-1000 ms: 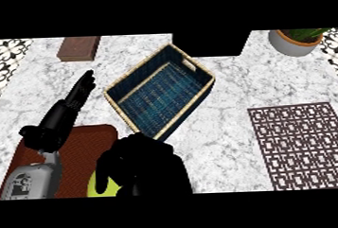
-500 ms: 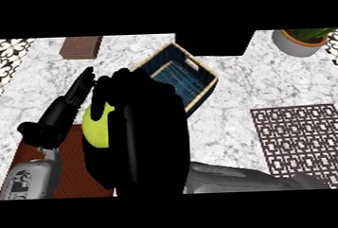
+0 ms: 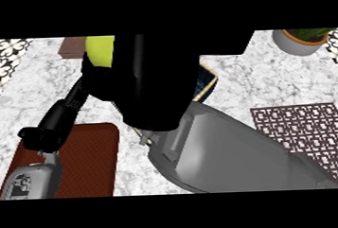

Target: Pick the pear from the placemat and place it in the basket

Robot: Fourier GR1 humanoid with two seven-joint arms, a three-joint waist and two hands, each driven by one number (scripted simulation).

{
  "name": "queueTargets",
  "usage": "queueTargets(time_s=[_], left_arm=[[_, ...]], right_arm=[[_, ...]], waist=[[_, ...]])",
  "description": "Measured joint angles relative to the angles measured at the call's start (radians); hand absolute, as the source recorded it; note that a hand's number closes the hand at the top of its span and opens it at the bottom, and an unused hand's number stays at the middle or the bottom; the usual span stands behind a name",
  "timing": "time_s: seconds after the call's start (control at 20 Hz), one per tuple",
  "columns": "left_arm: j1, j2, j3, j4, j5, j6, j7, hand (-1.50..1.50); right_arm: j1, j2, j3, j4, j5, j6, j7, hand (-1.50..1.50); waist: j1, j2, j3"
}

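My right hand [image 3: 156, 73] fills the middle of the head view, raised close to the camera with its fingers curled round the yellow-green pear [image 3: 99, 48], of which only the upper left part shows. The hand and its grey forearm [image 3: 229, 151] hide most of the basket [image 3: 207, 82]; just a corner of its tan rim and blue lining shows to the right of the hand. The brown placemat [image 3: 86, 156] lies at the lower left with nothing on its visible part. My left hand [image 3: 57, 120] rests above the placemat's left side, fingers straight and pointing away.
A dark patterned trivet mat [image 3: 305, 130] lies at the right on the marble counter [image 3: 268, 79]. A potted plant [image 3: 301, 39] stands at the back right, and a small brown block [image 3: 73, 46] at the back left.
My right hand has lifted the pear off the placemat and carried it up and away, over the basket and nearer the camera. The left hand has stayed still.
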Motion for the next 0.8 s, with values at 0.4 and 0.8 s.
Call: queueTargets(time_s=[0.4, 0.8], left_arm=[[0.014, 0.0, 0.009, -0.016, 0.007, 0.001, 0.004, 0.0], [0.006, 0.008, 0.024, -0.011, 0.012, -0.003, 0.008, 0.0]], right_arm=[[0.016, 0.004, -0.098, 0.109, -0.026, -0.017, -0.05, 1.5], [0.122, 0.007, -0.159, 0.177, -0.002, -0.091, -0.15, 1.5]], waist=[[-0.013, 0.003, 0.002], [-0.023, 0.005, 0.002]])
